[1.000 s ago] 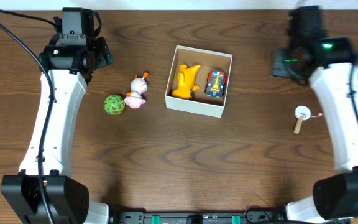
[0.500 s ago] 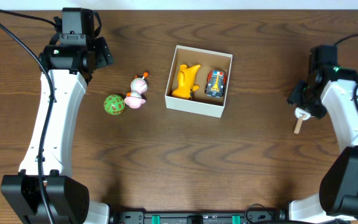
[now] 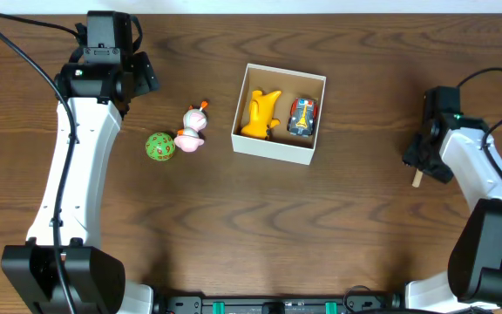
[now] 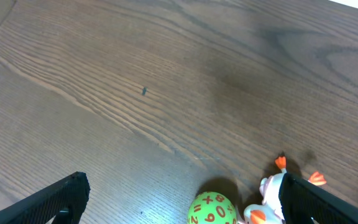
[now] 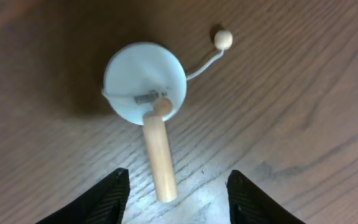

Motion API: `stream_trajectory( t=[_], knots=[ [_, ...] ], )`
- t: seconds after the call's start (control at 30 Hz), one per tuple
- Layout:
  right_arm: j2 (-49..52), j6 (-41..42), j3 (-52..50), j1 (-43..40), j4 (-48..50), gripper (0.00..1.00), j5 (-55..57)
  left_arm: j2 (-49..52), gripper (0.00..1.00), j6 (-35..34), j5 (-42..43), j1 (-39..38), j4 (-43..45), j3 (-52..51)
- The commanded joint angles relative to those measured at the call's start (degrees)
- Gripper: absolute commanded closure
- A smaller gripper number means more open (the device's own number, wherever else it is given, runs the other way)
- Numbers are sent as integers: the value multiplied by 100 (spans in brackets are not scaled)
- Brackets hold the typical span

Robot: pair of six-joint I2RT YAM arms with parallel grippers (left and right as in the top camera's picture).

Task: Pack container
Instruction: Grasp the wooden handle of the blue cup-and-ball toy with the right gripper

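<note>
Right arm [image 3: 482, 170] has swung down from the far corner over the last second. The right jaws are now half open and holding nothing, with the free end of the rattle drum's wooden handle [image 5: 157, 155] between the tips. Its pale blue disc [image 5: 145, 78] is just ahead of them, so my read is the next pick is lined up but no grasp yet. The handle is a smooth round dowel and the disc is flat. The bead [image 5: 223, 39] hangs on a thin cord and is loose, so it may swing. The box [image 3: 273, 150] sits well off to the left of the right jaws, between both sets. It's square open-top cardboard, white outside, brown inside, already holding a glossy yellow toy [image 3: 261, 113] and a small car [image 3: 301, 117]. Left arm [image 3: 81, 166] hasn't moved. The left jaws are wide and empty over the dark wood-grain desk [image 4: 166, 74]. A green numbered ball [image 4: 213, 210] lies well below the tips and will likely roll. A white-and-orange bird [image 4: 272, 193] touches it, nearer one tip.
</note>
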Motion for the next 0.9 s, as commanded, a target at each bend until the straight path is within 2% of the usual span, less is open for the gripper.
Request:
stream_trajectory(
  t=[0.0,0.37,0.5,0.6,0.87],
  knots=[
    [-20,122,-254,-79,192,48,136,7,2,7,-55,22,-15,11],
    [-17,114,-798,-87,1040,50,136,7,2,7,-55,22,-15,11],
    [-17,-72,-981,-87,1340,53,39,7,2,7,-57,22,-15,11],
    [-17,-203,-1027,-87,1429,56,-131,7,2,7,-55,20,-15,11],
    [-11,-184,-1067,-87,1495,57,-164,7,2,7,-57,22,-15,11]
  ],
)
